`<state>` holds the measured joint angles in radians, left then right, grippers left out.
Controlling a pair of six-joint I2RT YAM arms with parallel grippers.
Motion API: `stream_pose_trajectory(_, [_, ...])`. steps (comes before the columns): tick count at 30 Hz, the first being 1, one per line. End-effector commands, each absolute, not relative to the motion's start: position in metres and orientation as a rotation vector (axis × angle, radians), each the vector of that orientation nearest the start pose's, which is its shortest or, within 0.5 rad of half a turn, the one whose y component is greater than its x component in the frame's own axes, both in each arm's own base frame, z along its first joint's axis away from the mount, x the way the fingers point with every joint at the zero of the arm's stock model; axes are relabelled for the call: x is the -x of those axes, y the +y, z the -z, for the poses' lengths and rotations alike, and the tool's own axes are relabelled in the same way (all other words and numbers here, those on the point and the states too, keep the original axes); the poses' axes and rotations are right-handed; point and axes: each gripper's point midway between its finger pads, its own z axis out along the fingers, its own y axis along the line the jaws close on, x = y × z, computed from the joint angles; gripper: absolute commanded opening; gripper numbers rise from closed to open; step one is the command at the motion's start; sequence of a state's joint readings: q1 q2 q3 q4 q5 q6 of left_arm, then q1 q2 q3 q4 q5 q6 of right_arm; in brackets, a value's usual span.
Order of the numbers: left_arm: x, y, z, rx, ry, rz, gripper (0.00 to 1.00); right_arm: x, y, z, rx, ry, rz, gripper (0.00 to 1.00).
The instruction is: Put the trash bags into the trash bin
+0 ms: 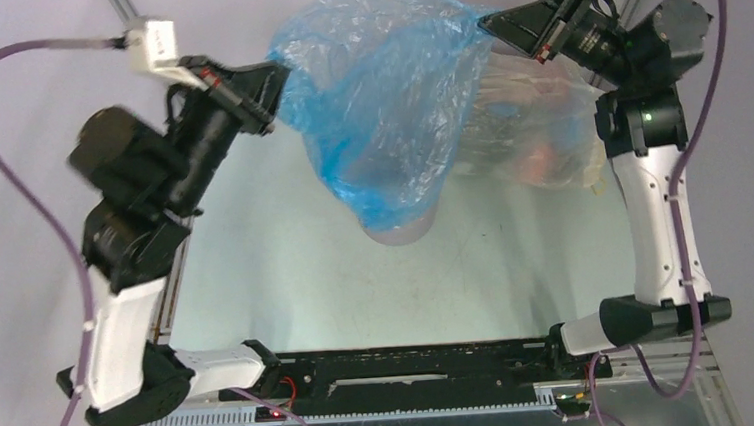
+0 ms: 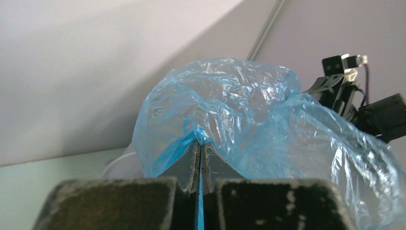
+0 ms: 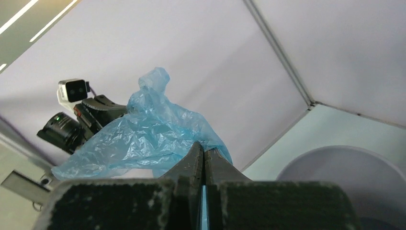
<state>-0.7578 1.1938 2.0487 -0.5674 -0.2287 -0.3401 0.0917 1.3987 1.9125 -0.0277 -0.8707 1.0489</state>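
The light-blue trash bag [image 1: 395, 101] hangs spread between my two grippers, above the table. My left gripper [image 1: 281, 79] is shut on its left edge, and blue film shows between the closed jaws in the left wrist view [image 2: 200, 143]. My right gripper [image 1: 488, 23] is shut on the right edge, pinching the film in the right wrist view [image 3: 204, 149]. The bag [image 2: 249, 110] billows crinkled, and it also shows in the right wrist view [image 3: 143, 134]. The pale grey-lavender trash bin [image 1: 400, 233] stands under the bag's lower end, mostly hidden. Its rim shows in the right wrist view [image 3: 344, 177].
A large clear whitish bag [image 1: 548, 141] stuffed with colourful items lies at the back right, behind the blue bag and below the right wrist. Pale walls enclose the table at the back and sides. A black rail [image 1: 414, 366] runs along the near edge.
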Motion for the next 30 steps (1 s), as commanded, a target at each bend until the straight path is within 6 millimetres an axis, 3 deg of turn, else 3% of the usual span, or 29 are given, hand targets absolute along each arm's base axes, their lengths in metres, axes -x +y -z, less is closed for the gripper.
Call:
stream_pose_trajectory(1, [-0.25,-0.204,-0.61,-0.12,1.363,0.859,0.0,-0.3,0.177,-0.615,0.3,1.334,-1.4,0.0])
stream_pose_trajectory(6, [-0.287,-0.217,-0.592,-0.106,1.413,0.865,0.0,-0.34,0.174,-0.572,0.233,1.435,-1.367,0.0])
stream_pose_trajectory(9, [-0.304,-0.217,-0.587,-0.086,1.414,0.86,0.0,-0.357,0.171,-0.559,0.214,1.447,-1.357,0.0])
stream_pose_trajectory(13, [-0.314,-0.22,-0.591,-0.092,1.408,0.894,0.0,-0.368,0.168,-0.563,0.212,1.452,-1.369,0.0])
stream_pose_trajectory(20, [-0.308,-0.219,-0.627,-0.115,1.328,0.964,0.0,-0.37,0.168,-0.594,0.229,1.416,-1.366,0.0])
stream_pose_trajectory(24, [-0.319,-0.222,-0.618,-0.102,1.334,0.967,0.0,-0.377,0.167,-0.593,0.22,1.417,-1.361,0.0])
stream_pose_trajectory(30, [-0.337,-0.223,-0.593,-0.088,1.377,0.96,0.0,-0.39,0.168,-0.566,0.204,1.478,-1.361,0.0])
